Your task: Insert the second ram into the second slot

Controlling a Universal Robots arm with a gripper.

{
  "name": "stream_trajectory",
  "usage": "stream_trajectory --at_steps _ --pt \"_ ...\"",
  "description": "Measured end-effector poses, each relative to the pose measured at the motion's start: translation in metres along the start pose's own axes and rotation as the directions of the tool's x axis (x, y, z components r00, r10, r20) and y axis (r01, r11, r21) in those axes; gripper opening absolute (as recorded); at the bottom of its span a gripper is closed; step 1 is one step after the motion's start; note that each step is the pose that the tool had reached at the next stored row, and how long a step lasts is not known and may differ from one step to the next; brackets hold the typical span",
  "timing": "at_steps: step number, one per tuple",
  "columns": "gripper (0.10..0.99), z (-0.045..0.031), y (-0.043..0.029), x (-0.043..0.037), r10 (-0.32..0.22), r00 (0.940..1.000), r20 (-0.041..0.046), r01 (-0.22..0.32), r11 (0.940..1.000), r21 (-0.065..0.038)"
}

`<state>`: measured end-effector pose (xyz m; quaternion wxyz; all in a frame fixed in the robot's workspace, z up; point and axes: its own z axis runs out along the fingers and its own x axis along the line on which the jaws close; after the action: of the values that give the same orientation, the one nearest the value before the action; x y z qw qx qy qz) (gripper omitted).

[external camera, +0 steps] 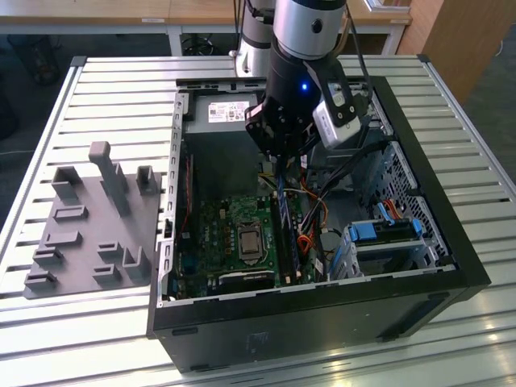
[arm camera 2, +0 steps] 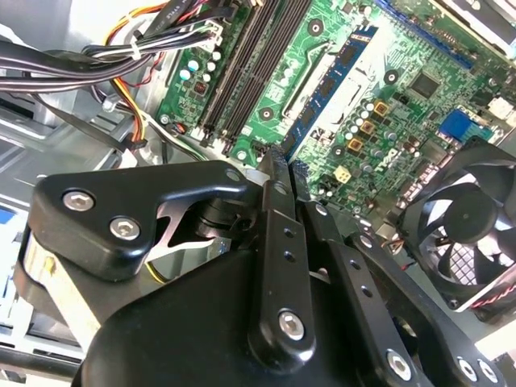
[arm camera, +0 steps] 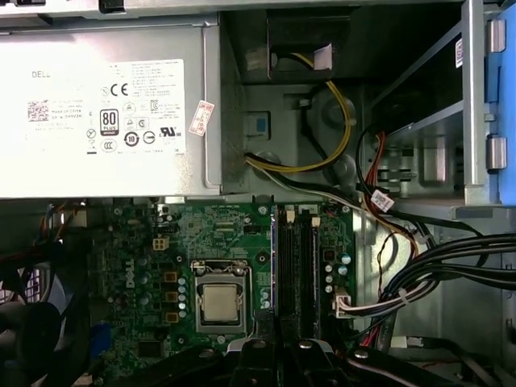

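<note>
One blue second ram (external camera: 282, 211) stands on edge over the motherboard (external camera: 222, 234), pinched in the shut pincer (external camera: 280, 157) above the row of memory slots (arm camera: 297, 258). One open computer case (external camera: 419, 234) rests on the slatted bench (external camera: 105, 89), with one grey fixture (external camera: 93, 226) beside it on the exterior view's left.

A slatted metal table (external camera: 451, 97) carries an open computer case (external camera: 322, 322) beside a grey fixture plate (external camera: 89, 234).

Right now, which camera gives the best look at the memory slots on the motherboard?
The first wrist view: the memory slots run lengthwise, seen from straight above. The second wrist view shows them slanted beyond the gripper. In the exterior view the arm partly hides them.
</note>
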<state>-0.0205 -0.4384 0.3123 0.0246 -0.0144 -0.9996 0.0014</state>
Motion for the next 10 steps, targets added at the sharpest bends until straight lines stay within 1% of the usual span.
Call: stream_trajectory --at_steps 4,10 --pt "0.137 0.0016 0.0 -0.0001 -0.047 0.9989 0.0001 0.047 0.9989 0.002" --pt "0.137 0.0039 -0.0012 -0.0002 -0.052 0.9987 0.0002 0.052 0.9987 0.002"
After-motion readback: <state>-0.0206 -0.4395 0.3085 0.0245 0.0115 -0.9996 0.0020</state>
